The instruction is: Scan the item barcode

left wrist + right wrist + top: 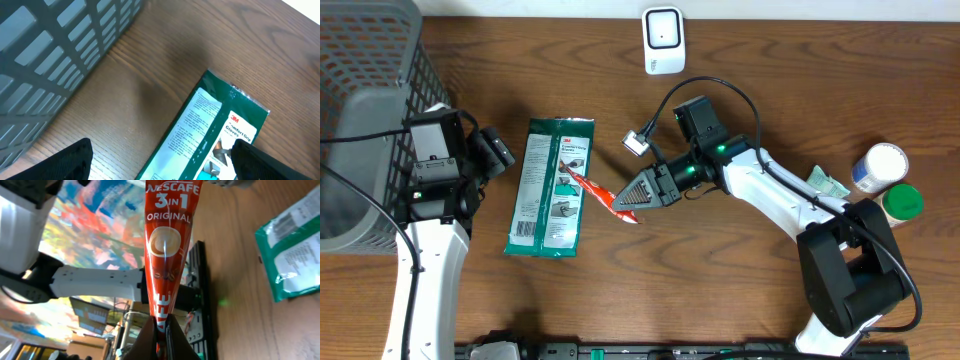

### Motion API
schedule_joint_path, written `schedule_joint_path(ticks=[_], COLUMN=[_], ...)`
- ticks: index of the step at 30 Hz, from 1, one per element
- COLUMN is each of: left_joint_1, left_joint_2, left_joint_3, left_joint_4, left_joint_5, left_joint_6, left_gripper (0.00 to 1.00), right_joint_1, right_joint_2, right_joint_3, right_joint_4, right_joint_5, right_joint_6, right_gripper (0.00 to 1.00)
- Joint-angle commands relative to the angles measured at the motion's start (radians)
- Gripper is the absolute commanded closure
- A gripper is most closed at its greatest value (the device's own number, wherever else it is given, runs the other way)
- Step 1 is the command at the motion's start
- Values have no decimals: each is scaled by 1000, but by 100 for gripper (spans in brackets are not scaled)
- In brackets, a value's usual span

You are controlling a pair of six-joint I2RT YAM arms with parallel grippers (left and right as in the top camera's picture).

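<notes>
A red Nescafe 3-in-1 sachet (592, 187) hangs over the middle of the table, held by its end in my shut right gripper (626, 203). In the right wrist view the sachet (167, 240) stretches away from the pinching gripper (161, 330), printed face toward the camera. A white scanner-like device (663, 40) stands at the far edge. A green 3M glove packet (552, 185) lies flat, just left of the sachet. My left gripper (492, 150) is open beside the packet's left edge, and the packet (210, 135) lies below and to the right of its spread fingers (65, 160).
A grey mesh basket (360, 120) fills the left side, close to the left arm. At the right edge stand a white bottle (880, 165) and a green-lidded jar (902, 202), with a small crumpled packet (830, 183) beside them.
</notes>
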Motion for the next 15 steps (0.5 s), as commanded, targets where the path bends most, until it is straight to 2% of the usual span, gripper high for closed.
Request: schedule_joint_path(ticks=[1, 15], left_joint_1=[3, 3], left_joint_2=[-9, -9], left_joint_3=[26, 26], left_joint_4=[0, 0], left_joint_5=[-12, -12], left_joint_6=[-6, -6], left_gripper=[12, 12], right_joint_1=[19, 28], right_joint_2=[6, 6], right_joint_3=[-11, -13], right_joint_4=[-1, 8], right_joint_5=[48, 73], right_joint_6=[-5, -6], right_gripper=[99, 99])
